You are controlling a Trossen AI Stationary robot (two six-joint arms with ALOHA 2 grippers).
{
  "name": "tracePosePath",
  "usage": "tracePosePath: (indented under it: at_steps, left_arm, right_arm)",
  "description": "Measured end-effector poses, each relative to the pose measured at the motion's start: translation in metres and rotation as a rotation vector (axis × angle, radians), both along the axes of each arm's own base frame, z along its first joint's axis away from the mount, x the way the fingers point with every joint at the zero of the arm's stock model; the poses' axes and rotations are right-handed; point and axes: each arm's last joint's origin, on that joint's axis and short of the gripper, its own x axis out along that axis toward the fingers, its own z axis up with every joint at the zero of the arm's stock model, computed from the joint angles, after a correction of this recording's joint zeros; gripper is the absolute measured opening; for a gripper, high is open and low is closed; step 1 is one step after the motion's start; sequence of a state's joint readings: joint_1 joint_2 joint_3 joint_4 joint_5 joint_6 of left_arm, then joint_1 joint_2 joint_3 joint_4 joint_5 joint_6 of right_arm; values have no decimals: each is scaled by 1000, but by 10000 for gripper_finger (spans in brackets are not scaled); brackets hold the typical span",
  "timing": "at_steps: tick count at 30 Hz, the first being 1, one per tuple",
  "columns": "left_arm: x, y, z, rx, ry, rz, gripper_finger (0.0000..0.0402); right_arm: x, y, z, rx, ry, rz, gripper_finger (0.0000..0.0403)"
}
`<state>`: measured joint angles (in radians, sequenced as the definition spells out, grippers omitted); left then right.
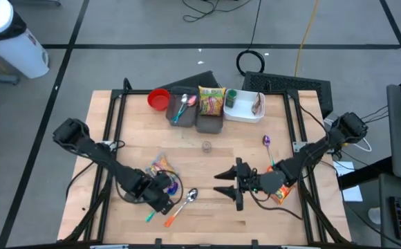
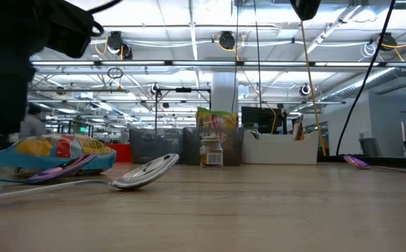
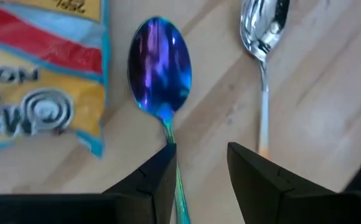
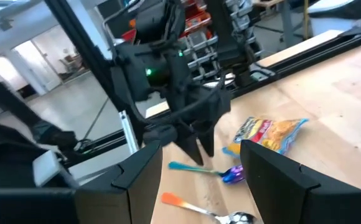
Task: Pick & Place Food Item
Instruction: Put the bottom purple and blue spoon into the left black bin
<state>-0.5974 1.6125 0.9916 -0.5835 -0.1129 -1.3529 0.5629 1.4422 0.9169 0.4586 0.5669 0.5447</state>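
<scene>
Left gripper (image 3: 199, 163) hangs low with its jaws parted and nothing between them, one finger just beside the blue spoon's (image 3: 160, 68) handle. Beside that spoon lies the snack bag (image 1: 162, 167), flat on the table (image 1: 207, 180); a silver spoon (image 1: 190, 196) sits on its other side. Right gripper (image 1: 229, 182) hovers half open, empty, mid-table.

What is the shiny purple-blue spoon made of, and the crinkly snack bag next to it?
The purple-blue spoon looks like polished metal with a rainbow coating: it mirrors light like the plain silver spoon nearby. The snack bag seems thin printed plastic film, glossy and wrinkled. The left claw hovers open over the handle.
</scene>
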Motion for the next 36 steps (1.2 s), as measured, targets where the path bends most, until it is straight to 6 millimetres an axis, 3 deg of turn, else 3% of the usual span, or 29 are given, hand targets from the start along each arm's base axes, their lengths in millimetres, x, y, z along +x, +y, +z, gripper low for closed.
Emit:
tracePosePath:
  at_steps: [5,11,22,26,30,36]
  left_arm:
    - [11,8,-8,12,-1,-12,150]
    - [28,17,-3,-35,-100,-13,149]
    - [41,40,-2,13,-139,-70,149]
    - [46,58,0,-46,-114,-292,149]
    - [41,86,10,-146,-33,-385,150]
    - [35,119,44,-55,-104,-519,149]
  right_arm:
    - [-1,1,0,15,-1,-11,210]
    - [-1,1,-3,-1,24,-11,210]
    - [0,-3,-5,-37,50,-19,210]
    - [0,-3,-7,-51,68,-14,210]
    - [-1,-3,-9,-35,80,-16,210]
    - [-5,-7,1,-27,51,-32,210]
